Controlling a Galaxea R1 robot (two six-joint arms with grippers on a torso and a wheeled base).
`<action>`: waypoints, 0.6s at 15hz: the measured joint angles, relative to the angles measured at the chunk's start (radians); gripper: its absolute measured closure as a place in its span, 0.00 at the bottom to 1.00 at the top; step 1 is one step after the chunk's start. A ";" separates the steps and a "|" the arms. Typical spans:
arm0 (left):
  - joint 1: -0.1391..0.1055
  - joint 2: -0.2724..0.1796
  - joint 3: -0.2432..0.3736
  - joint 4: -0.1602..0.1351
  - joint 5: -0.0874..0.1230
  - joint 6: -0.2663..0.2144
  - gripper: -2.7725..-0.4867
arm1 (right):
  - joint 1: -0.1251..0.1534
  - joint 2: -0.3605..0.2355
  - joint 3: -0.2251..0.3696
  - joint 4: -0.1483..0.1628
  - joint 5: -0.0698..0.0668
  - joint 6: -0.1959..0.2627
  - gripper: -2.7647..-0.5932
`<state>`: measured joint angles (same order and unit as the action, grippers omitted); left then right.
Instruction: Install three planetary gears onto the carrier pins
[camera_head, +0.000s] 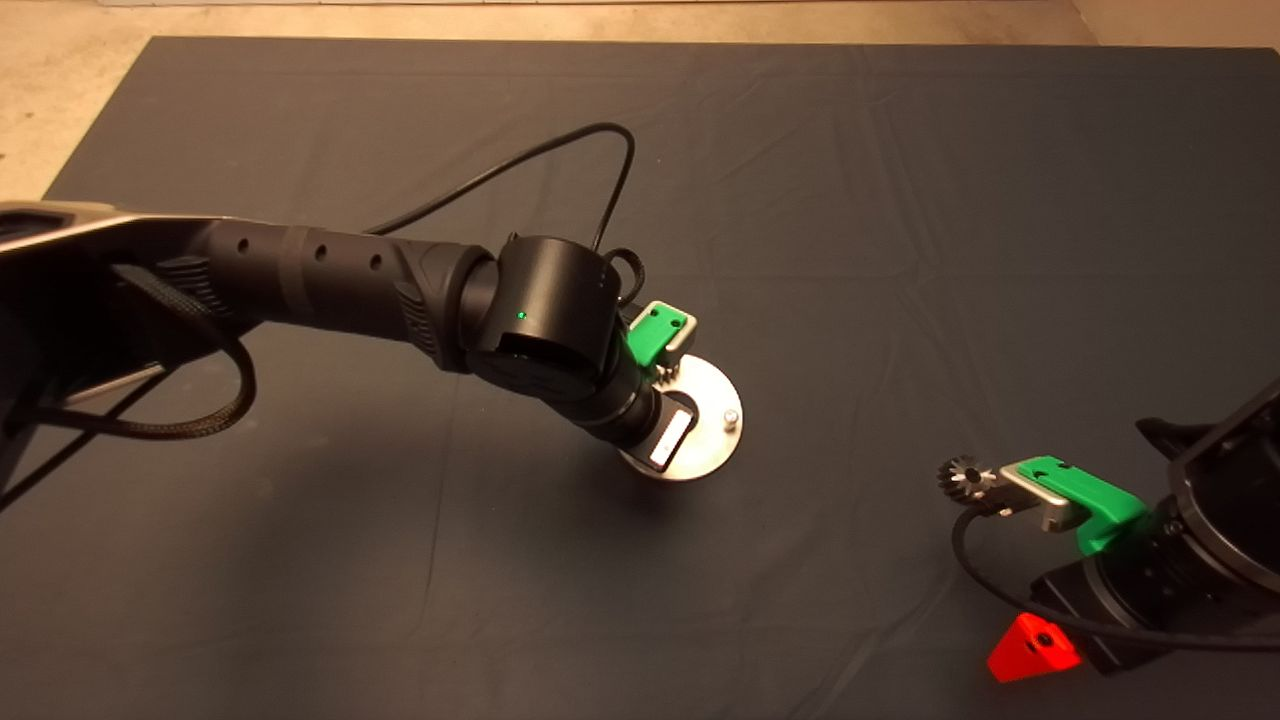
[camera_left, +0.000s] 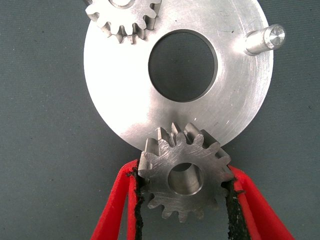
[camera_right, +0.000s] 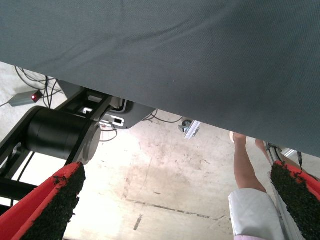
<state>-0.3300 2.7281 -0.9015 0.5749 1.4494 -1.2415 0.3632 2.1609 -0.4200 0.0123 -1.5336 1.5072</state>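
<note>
The shiny ring-shaped disc (camera_left: 125, 90) lies on the dark mat, mid-table (camera_head: 712, 392). One planetary gear (camera_left: 125, 17) sits on a carrier pin at the disc's rim. Another pin (camera_left: 265, 40) stands bare (camera_head: 732, 416). My left gripper (camera_left: 184, 172) is shut on a second gear (camera_left: 185, 182), held flat over the disc's near edge. I cannot tell whether a pin is inside its bore. A third gear (camera_head: 965, 478) lies on the mat at the tip of the parked right arm's green bracket. My right gripper (camera_right: 177, 172) is open and holds nothing; one red finger (camera_head: 1030, 650) shows at the lower right.
The left arm (camera_head: 350, 275) and its cable reach in from the left over the mat. Beyond the mat's edge the right wrist view shows the floor, a black machine base (camera_right: 60, 135) and a person's leg (camera_right: 245, 165).
</note>
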 joint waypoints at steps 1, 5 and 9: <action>0.000 0.000 0.005 0.010 0.004 -0.001 0.85 | 0.000 0.000 0.000 0.000 0.000 0.000 0.00; 0.000 0.000 0.027 0.027 0.006 -0.002 0.85 | 0.000 0.000 0.000 0.000 0.000 0.000 0.00; 0.001 0.000 0.027 0.028 0.008 -0.002 0.85 | 0.000 0.000 0.000 0.000 0.000 0.000 0.00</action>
<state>-0.3289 2.7281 -0.8749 0.6028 1.4577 -1.2434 0.3632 2.1609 -0.4200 0.0122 -1.5336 1.5072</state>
